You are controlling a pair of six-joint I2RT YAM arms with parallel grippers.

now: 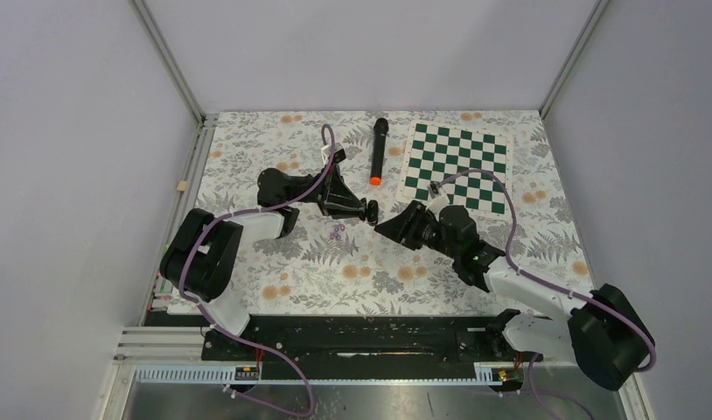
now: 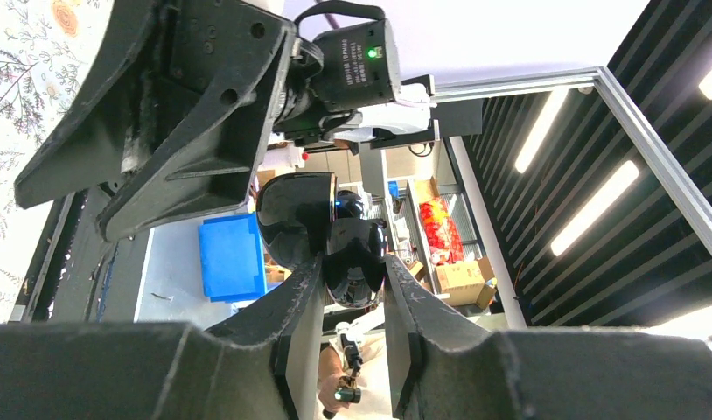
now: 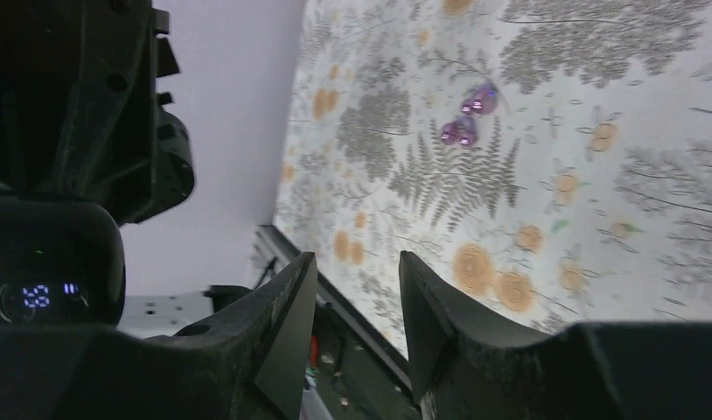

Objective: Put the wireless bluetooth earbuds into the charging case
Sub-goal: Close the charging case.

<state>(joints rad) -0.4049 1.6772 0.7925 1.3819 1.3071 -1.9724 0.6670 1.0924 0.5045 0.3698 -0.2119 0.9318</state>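
The two purple earbuds (image 3: 469,116) lay loose on the floral tablecloth (image 3: 597,219), outside the charging case (image 2: 335,245). The left gripper (image 2: 352,267) was clamped on the case with its lid open, presumably to present it for loading. The right gripper (image 3: 357,262) stood close by, its jaws partly apart and holding nothing.
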